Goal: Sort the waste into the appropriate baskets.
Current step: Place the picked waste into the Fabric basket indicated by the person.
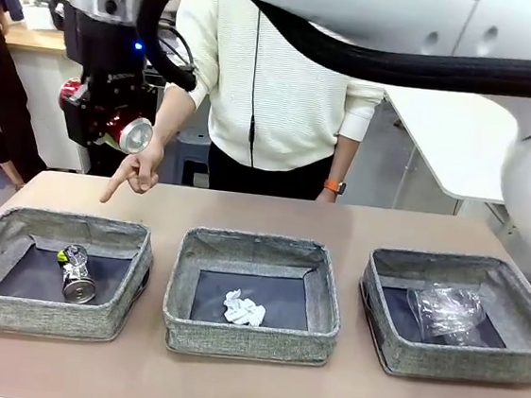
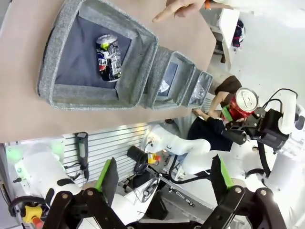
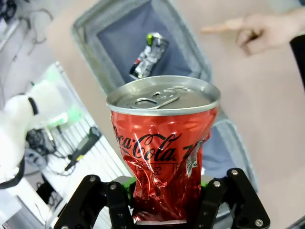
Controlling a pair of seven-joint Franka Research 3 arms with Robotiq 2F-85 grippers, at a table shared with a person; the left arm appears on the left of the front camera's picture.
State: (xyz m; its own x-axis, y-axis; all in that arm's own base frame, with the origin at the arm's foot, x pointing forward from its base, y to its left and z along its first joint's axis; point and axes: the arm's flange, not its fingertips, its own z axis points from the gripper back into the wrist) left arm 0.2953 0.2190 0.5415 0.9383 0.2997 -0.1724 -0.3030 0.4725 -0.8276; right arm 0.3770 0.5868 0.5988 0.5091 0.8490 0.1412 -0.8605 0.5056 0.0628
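- The right gripper (image 3: 164, 202) is clamped narrow on the crumpled waist of the crushed red can (image 3: 164, 157), whose lid end points sideways
- In the front view the right gripper (image 1: 103, 120) hangs high, behind and above the left basket (image 1: 44, 314); the person's hand (image 1: 135, 174) points downward just below and beside it
- Ahead of and below the held can lies the dark printed can (image 3: 148, 55) on that basket's dark floor, so this looks like the bin for metal
- The left gripper (image 2: 164, 183) stands wide and empty, well above the table, with all the baskets far beyond its fingertips
- The crumpled white paper wad (image 1: 242, 309) sits in the middle basket (image 1: 249, 335); the clear plastic waste (image 1: 444, 311) lies in the right basket (image 1: 458, 357)
- Risk: the grip is on dented, springy metal, so the can may twist or slip out early and land on the table short of the bin
- Risk: the pointing hand is close to the descent path; a straight drop toward the basket's far wall could brush it
- Risk: a release from this height may bounce the can off the soft rim
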